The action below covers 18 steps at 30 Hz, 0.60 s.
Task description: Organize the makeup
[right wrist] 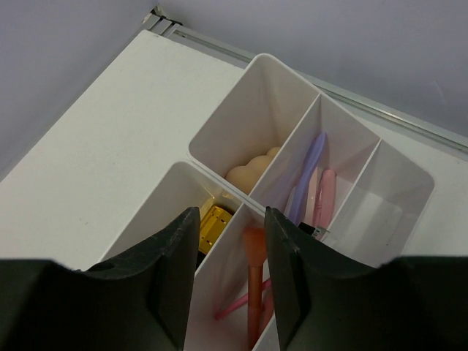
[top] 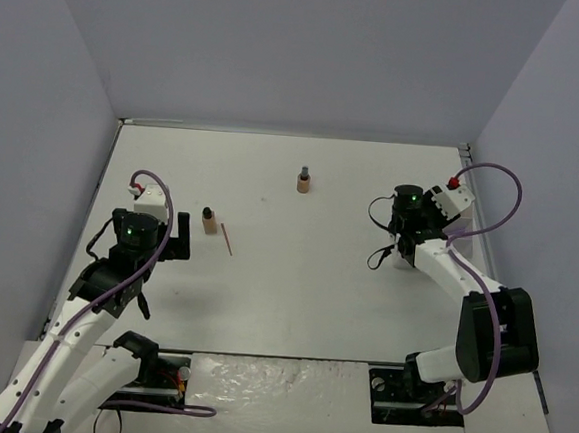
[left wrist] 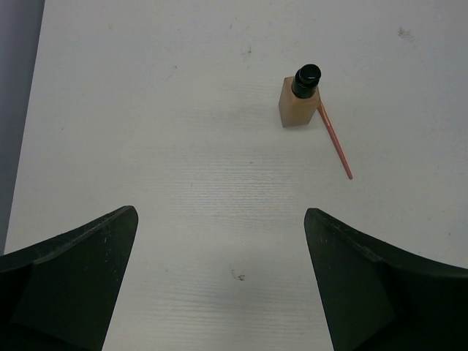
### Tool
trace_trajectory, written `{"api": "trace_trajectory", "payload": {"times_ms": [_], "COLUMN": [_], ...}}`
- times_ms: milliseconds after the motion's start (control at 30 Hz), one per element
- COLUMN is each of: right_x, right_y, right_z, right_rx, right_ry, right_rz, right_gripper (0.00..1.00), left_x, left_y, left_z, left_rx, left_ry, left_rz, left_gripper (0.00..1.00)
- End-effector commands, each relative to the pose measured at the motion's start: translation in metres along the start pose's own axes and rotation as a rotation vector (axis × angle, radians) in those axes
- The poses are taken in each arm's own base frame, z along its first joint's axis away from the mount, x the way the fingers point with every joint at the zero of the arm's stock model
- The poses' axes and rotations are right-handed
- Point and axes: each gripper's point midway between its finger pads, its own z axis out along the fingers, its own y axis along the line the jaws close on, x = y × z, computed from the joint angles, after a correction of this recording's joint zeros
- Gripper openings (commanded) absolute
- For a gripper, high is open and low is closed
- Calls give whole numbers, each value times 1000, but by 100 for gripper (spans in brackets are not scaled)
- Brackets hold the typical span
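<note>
A tan bottle with a dark cap (top: pixel 209 220) stands on the white table with a thin pink stick (top: pixel 228 239) lying beside it; both show in the left wrist view, bottle (left wrist: pixel 298 102) and stick (left wrist: pixel 335 142) a small gap apart. A second tan bottle (top: pixel 303 181) stands at mid-back. My left gripper (top: pixel 179 246) (left wrist: pixel 221 213) is open and empty, short of the first bottle. My right gripper (top: pixel 405 248) (right wrist: pixel 232 213) is open above the white tray (right wrist: pixel 252 69), an orange brush (right wrist: pixel 254 270) standing in the compartment below its jaws. The tray holds peach sponges (right wrist: pixel 252 170), a gold lipstick (right wrist: pixel 213 225), and a lilac stick (right wrist: pixel 311 164).
Grey walls close the table on three sides. The tray sits near the right wall and back right corner (right wrist: pixel 164 20). The tray's far right compartment (right wrist: pixel 380 201) shows nothing in it. A pink stick (right wrist: pixel 327 194) lies next to the lilac one.
</note>
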Motion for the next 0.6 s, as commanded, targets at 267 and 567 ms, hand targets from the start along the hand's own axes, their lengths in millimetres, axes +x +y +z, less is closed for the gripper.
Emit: {"api": "trace_trajectory", "payload": {"times_ms": [267, 567], "right_x": [-77, -86], "right_y": [44, 53], "right_z": [-68, -117], "right_rx": [-387, -643], "right_ry": [66, 172], "right_rz": [52, -78], "right_gripper": [85, 100], "left_x": [-22, -16], "left_y": [-34, -79], "left_z": [4, 32], "left_rx": [78, 11], "left_ry": [99, 241], "left_rz": [-230, -320], "left_gripper": [97, 97]}}
